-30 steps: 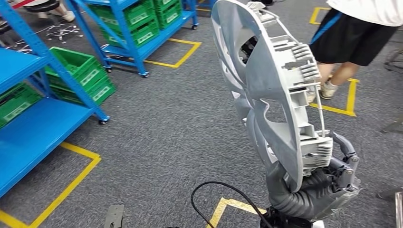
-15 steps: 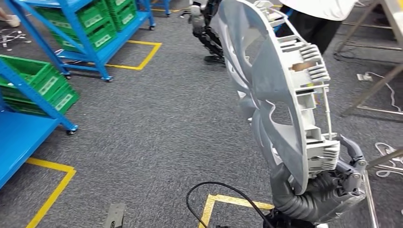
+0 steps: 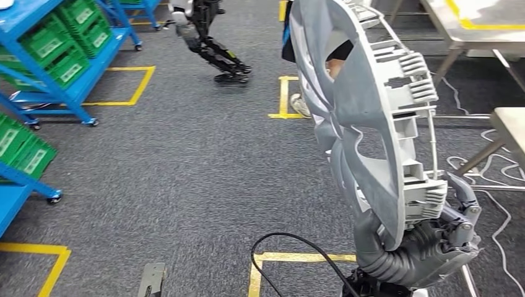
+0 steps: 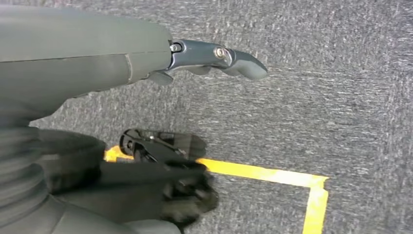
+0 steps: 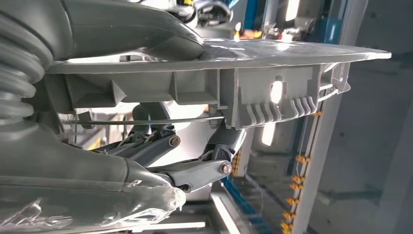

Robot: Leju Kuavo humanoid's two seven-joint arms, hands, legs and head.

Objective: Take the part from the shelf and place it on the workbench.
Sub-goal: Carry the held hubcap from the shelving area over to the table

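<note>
At lower right of the head view, the right hand grips the part by its bottom rim, thumb on the front face and fingers behind, holding it upright on edge above the floor. The part is a large, round, light-grey plastic disc, a wheel-cover shape, with curved spoke-like cut-outs on its face. Its back carries ribbed clip blocks spaced around the rim, joined by a thin wire ring. In the right wrist view the thumb lies flat on the disc's smooth face, and the darker fingers press up beneath a ribbed clip block.

The left hand hangs over the grey carpet near a yellow tape corner; one finger extends straight, holding nothing, but whether the rest are spread or curled cannot be told.

Blue shelving with green crates borders the left edge. A workbench stands at upper right, and a second tabletop corner at the right edge. Open carpet lies between. Another robot's legs stand far ahead, and a person's shoe shows beside the part.
</note>
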